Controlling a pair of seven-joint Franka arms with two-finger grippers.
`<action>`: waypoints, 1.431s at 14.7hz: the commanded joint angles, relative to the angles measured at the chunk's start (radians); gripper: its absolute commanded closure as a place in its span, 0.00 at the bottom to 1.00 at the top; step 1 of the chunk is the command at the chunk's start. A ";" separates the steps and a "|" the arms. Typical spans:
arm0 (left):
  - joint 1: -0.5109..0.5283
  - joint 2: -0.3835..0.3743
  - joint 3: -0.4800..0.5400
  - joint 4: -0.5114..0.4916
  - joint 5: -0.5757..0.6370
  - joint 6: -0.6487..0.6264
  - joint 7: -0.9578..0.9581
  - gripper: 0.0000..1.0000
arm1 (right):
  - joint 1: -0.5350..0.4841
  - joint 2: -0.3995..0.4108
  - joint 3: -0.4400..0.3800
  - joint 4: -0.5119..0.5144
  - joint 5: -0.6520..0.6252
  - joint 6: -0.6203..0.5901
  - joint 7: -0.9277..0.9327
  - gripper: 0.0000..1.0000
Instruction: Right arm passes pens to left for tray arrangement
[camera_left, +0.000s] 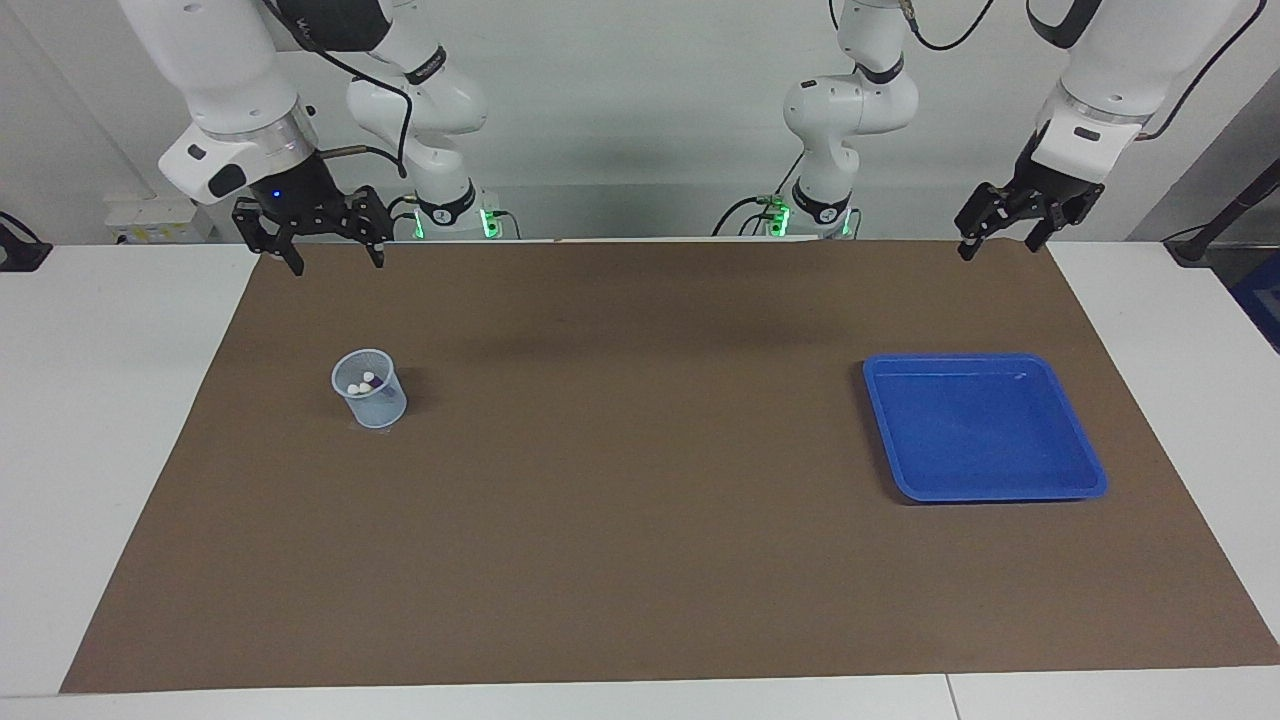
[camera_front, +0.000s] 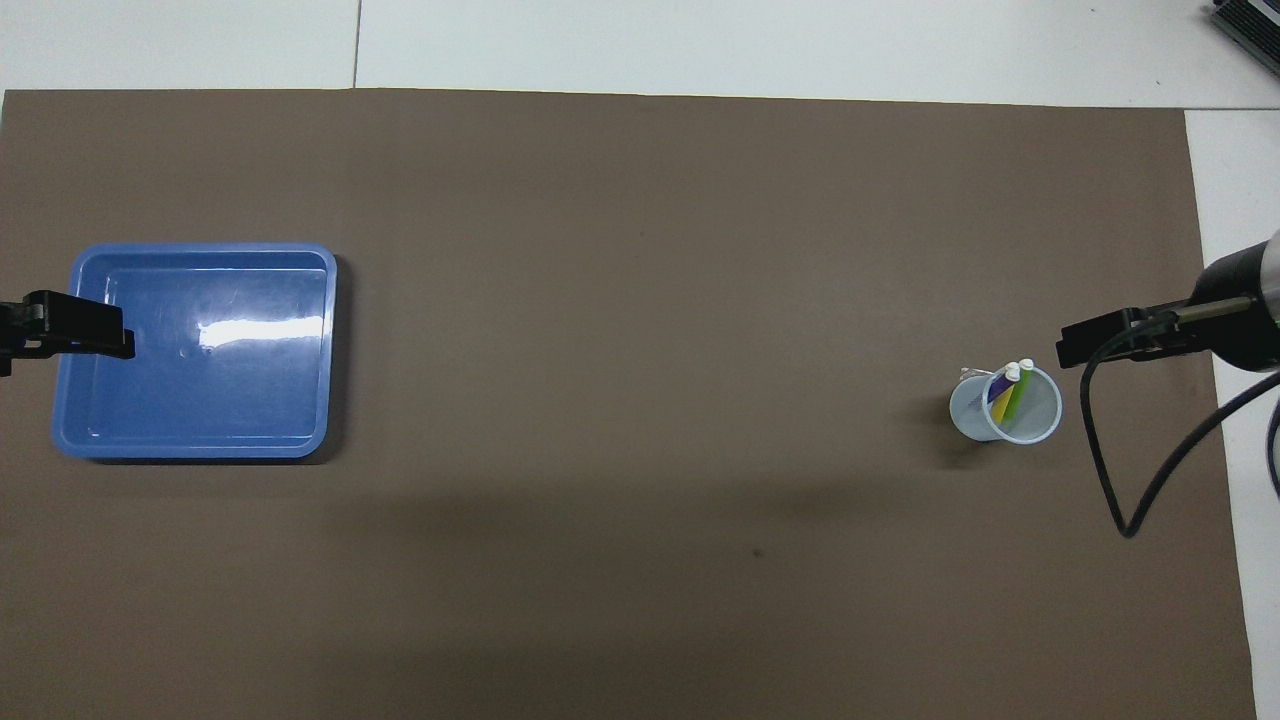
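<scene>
Right end effector (camera_left: 333, 252) is shown raised over the mat's (camera_left: 640, 560) edge nearest the robots, fingers spread, nothing held. Left end effector (camera_left: 1002, 238), likewise spread and empty, waits above the tray (camera_left: 1085, 465). Pens (camera_front: 1008, 390) are seen leaning in a translucent cup (camera_front: 1040, 415); being presumably light, stiff and smooth, they are best gripped near the protruding whitish ends.

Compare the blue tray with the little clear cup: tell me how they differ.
The tray is wide, shallow, opaque bright blue; the cup is small, tall and translucent. The tray lies empty; the cup holds the pens. The tray sits toward the left arm's end, the cup toward the right arm's. Both rest on the brown mat.
</scene>
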 joint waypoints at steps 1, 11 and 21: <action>0.008 -0.012 -0.003 -0.004 -0.009 0.006 0.008 0.00 | -0.011 -0.035 0.006 -0.056 0.015 0.030 -0.014 0.00; 0.008 -0.012 -0.003 -0.007 -0.009 0.006 0.010 0.00 | -0.048 0.003 0.005 -0.271 0.066 0.231 0.411 0.00; -0.007 -0.059 -0.003 -0.096 -0.009 0.000 0.008 0.00 | -0.083 0.159 0.005 -0.331 0.067 0.355 0.511 0.03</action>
